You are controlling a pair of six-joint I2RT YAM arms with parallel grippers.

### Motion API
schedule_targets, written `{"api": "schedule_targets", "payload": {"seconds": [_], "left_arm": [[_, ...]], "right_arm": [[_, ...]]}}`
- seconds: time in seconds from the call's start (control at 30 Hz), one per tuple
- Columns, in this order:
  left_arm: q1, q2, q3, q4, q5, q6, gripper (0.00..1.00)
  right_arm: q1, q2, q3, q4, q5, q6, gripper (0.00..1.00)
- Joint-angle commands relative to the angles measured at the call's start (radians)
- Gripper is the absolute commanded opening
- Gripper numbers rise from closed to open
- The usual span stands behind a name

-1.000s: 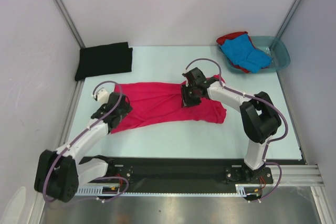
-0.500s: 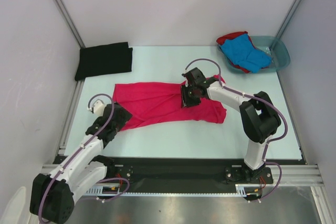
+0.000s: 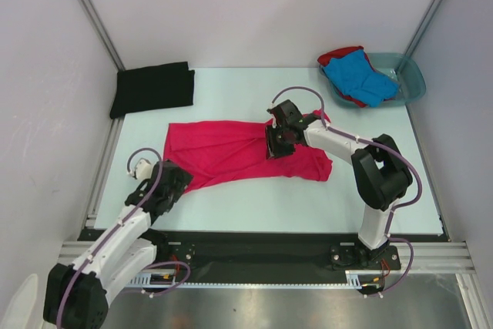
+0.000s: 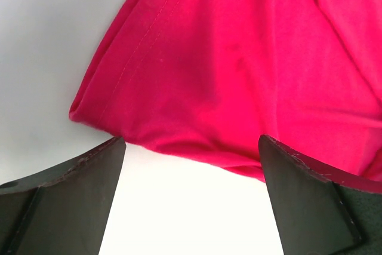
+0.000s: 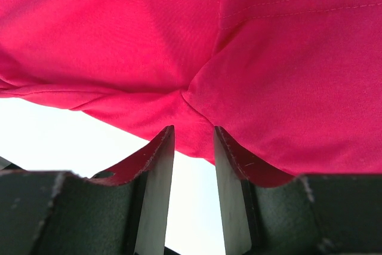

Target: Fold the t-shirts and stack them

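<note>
Four shirts are in view, but only one is being worked. The pink shirt (image 3: 223, 152) lies loosely spread across the middle of the table (image 3: 246, 98). Its long axis runs left to right, and the left end dips toward the lower left of the overhead frame. The black shirt (image 3: 152, 88) sits folded in the upper left. The blue shirt (image 3: 358, 76) is heaped over the red shirt (image 3: 337, 55) in the basin (image 3: 412, 82) at the upper right.

The left gripper (image 3: 171, 180) hangs at the lower-left corner of the pink shirt with its jaws spread wide and nothing between them. In the left wrist view, the hemmed corner lies just beyond the fingertips, toward the top of the frame, with bare table under the gap. The cloth is straight ahead of this gripper and close, not touching it.

The right gripper (image 3: 277, 144) is over the right half of the shirt, nearer the upper edge. Its jaws are drawn close together. Creases run in toward it, and in the right wrist view the fingers stand a little apart with nothing between them, the cloth lying beyond the tips.

I judge the shirt is being flattened before folding. The left arm is the nearer one for the free left corner, and any tug from it would run along the long axis, away from the right gripper.
</note>
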Motion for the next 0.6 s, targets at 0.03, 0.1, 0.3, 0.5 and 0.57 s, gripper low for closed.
{"api": "schedule_targets", "payload": {"seconds": [0.03,0.1,0.3,0.5,0.57], "left_arm": [[0.005,-0.103,-0.012,-0.073,-0.021,-0.083,1.0],[0.005,-0.127,-0.035,-0.083,-0.037,-0.1,1.0],[0.005,-0.158,-0.072,-0.057,-0.045,-0.117,0.96],[0.005,-0.106,-0.089,-0.021,-0.042,-0.111,0.92],[0.005,-0.089,-0.097,0.008,-0.047,-0.114,0.86]], "right_arm": [[0.001,-0.048,-0.004,0.022,-0.004,-0.016,0.38],[0.001,-0.048,-0.002,0.024,-0.006,-0.016,0.38],[0.001,-0.049,-0.001,0.019,-0.001,-0.019,0.38],[0.0,-0.051,-0.002,0.018,0.0,-0.017,0.37],[0.001,-0.05,-0.004,0.018,0.0,-0.019,0.37]]}}
